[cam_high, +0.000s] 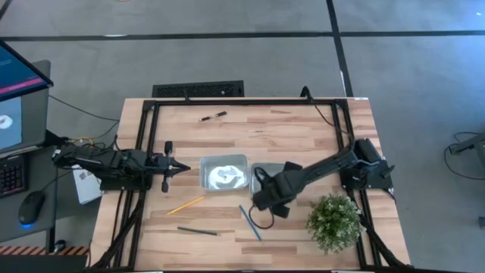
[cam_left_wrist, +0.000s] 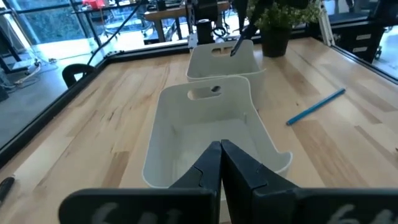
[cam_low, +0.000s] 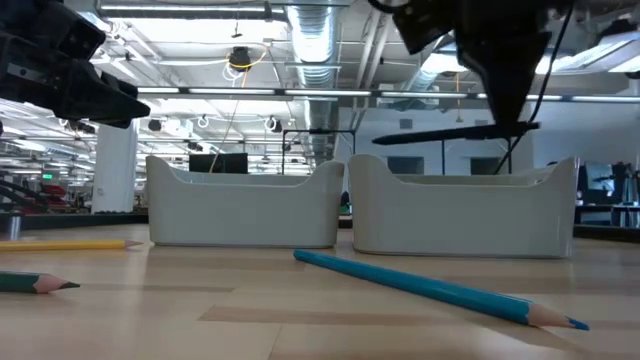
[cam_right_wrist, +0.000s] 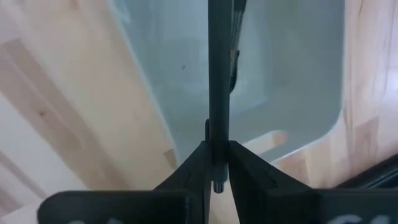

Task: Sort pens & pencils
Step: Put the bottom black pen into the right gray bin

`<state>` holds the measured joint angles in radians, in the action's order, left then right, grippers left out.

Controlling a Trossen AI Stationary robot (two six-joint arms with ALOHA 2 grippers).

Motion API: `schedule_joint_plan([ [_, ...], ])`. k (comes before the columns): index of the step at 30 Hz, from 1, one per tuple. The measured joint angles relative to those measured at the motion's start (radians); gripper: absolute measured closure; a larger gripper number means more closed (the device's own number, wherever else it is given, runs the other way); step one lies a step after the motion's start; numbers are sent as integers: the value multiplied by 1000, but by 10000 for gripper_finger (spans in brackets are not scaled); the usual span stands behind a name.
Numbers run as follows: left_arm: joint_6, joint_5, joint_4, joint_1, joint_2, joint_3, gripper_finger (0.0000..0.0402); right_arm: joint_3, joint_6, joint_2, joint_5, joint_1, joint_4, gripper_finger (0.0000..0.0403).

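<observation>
Right gripper has its jaws clamped on a black pen, held level over the right bin, likely for dropping in. Left gripper, jaws together, waits beside the left bin. 3 pencils lie on the desk; another pen lies farther off.

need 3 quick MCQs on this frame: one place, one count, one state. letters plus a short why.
1. Where is the black pen that the right gripper holds?
A) above a white bin
B) beside the plant
C) on the floor

2. How many pencils lie on the table?
A) one
B) three
C) five

3. The left gripper is:
A) shut, empty
B) wide open
C) holding a pencil

A: right wrist view shows the bin under the pen.
B: yellow, grey-green, blue.
A: fingers meet, nothing between.
</observation>
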<state>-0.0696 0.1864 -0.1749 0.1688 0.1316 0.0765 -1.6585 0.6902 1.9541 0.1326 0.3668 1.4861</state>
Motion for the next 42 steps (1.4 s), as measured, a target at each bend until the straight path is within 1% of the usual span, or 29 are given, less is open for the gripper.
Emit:
schedule_joint_plan([
  [5,4,0,0,0,0,0,401,0,-54,0,0,-56,-15,341],
  [9,4,0,0,0,0,0,401,0,-71,18,0,-77,-32,342],
  [11,5,0,0,0,0,0,401,1,-74,17,0,-77,-30,342],
  [13,5,0,0,0,0,0,401,13,-79,24,0,-76,-64,342],
  [16,5,0,0,0,0,0,401,57,-76,37,-4,-71,-75,342],
  [19,6,0,0,0,0,0,401,124,-71,29,-27,-65,-172,342],
  [23,7,0,0,0,0,0,401,179,-32,31,-27,-50,-239,342],
  [27,7,0,0,0,0,0,401,216,-10,32,-27,-52,-247,342],
  [34,7,0,0,0,0,0,401,228,-9,32,-27,-52,-274,340],
  [42,7,0,0,0,0,0,401,228,5,32,-27,-52,-274,323],
])
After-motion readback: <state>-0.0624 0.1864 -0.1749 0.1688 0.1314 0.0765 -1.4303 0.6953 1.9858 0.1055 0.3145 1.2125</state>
